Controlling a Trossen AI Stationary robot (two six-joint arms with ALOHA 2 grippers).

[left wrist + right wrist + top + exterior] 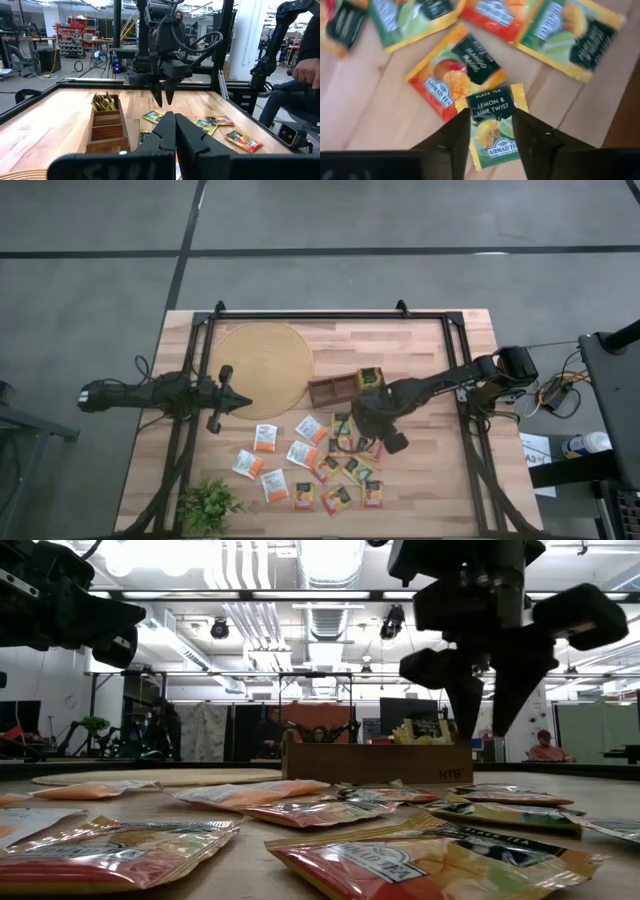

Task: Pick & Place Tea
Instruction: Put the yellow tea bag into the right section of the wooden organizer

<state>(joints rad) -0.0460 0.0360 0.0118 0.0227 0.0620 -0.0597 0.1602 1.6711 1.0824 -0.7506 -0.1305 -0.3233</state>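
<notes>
Several tea sachets (303,454) lie flat and scattered on the near half of the table, some green and yellow, some orange and red, some white. My right gripper (491,114) hovers open above them, pointing down. Its fingers stand on either side of a green-yellow "Lemon & Lime Twist" sachet (492,131) without touching it. The low view shows its fingertips (470,725) clear of the table. My left gripper (243,402) waits shut at the table's left, above the round mat's edge. A few green sachets (371,378) stand in the wooden tray's right-end compartment.
The long wooden compartment tray (335,389) lies just beyond the right gripper, toward the far edge. A round woven mat (262,365) lies far left. A small green plant (207,505) stands at the near left corner. A black frame (330,313) borders the table. A person's hand (307,75) shows beyond the table.
</notes>
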